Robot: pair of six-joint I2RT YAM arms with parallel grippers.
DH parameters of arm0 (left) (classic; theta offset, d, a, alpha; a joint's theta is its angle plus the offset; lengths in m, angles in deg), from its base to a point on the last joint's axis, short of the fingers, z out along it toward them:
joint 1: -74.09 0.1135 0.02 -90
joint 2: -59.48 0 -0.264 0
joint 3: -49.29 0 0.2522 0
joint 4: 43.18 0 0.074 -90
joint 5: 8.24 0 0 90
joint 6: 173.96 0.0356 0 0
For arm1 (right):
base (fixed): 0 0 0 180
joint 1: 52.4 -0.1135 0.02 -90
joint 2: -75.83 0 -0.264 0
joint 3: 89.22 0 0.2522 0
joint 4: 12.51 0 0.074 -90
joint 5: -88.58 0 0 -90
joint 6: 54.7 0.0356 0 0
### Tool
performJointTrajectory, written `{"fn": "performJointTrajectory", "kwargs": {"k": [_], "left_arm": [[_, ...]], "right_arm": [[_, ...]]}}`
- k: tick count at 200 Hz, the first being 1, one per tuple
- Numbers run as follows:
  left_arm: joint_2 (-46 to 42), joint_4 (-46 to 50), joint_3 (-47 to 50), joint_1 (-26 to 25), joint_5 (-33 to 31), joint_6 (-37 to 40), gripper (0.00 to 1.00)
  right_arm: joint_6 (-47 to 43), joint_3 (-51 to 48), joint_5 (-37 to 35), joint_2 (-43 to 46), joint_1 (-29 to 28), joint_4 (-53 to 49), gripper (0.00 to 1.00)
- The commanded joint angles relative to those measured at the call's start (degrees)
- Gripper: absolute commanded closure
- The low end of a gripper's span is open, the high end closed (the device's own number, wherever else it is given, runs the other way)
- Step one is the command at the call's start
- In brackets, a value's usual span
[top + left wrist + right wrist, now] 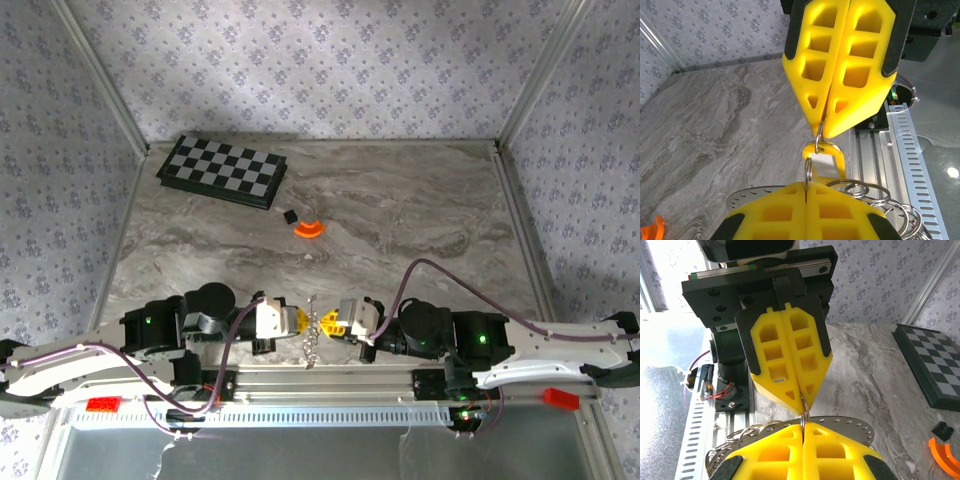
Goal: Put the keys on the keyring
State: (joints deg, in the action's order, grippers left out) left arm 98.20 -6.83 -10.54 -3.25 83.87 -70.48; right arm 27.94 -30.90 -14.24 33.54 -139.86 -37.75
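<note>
The left gripper (pixel 805 185), clamped shut, pinches a loop of the keyring (pixel 757 196), while the right gripper (pixel 824 133), also shut, holds the yellow key tag's ring at its tips, seemingly aligned for threading.

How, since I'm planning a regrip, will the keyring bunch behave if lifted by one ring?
Probably floppy: the keyring is many loose linked rings bunched beside the shut left claw, so it should sag and swing. Likely slippery: thin bare metal gives the claw little to bite. Fairly heavy for its size, I'd guess, being all metal.
</note>
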Motion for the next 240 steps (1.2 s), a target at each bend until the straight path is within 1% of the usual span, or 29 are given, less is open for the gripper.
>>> {"fn": "performJointTrajectory", "kwargs": {"k": [1,160,240], "left_arm": [[-0.6,-1.5,-1.9,-0.4,0.8,-0.5,1.00],[-0.8,-1.5,-1.9,-0.4,0.8,-0.2,1.00],[-0.8,-1.4,-1.9,-0.4,0.8,-0.3,1.00]], "right_arm": [[0.6,0.0,0.7,-0.1,0.3,1.2,1.00],[0.3,0.1,2.3,-0.1,2.4,1.8,1.00],[0.3,0.0,2.5,0.9,2.4,0.9,1.00]]}}
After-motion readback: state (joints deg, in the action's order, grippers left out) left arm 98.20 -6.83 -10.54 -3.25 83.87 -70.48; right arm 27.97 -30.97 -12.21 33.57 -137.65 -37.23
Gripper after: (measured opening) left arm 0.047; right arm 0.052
